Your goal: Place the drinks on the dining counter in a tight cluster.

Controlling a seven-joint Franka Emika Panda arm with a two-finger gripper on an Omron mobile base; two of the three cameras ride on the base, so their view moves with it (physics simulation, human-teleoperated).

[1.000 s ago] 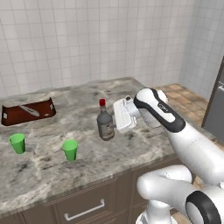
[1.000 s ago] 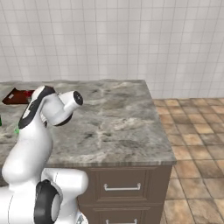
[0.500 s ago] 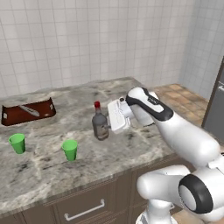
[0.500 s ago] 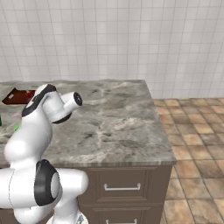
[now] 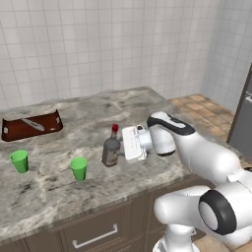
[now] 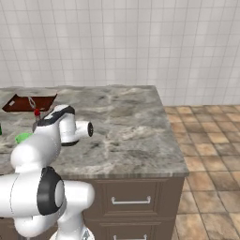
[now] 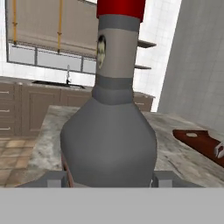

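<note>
1. The grey-brown bottle with the red cap [image 5: 111, 149] is tilted, its cap leaning to the right, over the dining counter [image 5: 123, 106], near the front edge, roughly mid-slab.
2. In the hand view the bottle [image 7: 109, 127] sits squarely between the two dark finger tips, one at each side of its wide body.
3. The gripper [image 5: 119, 147] reaches in level from the bottle's right; its jaws are narrowed around the body and look to be clasping it, though the contact itself is hard to make out.
4. A green cup [image 5: 78, 168] stands just left of the bottle; a second green cup [image 5: 19, 161] is further left.
5. A dark brown tray [image 5: 32, 126] lies behind them, toward the tiled wall [image 5: 98, 44].
</note>
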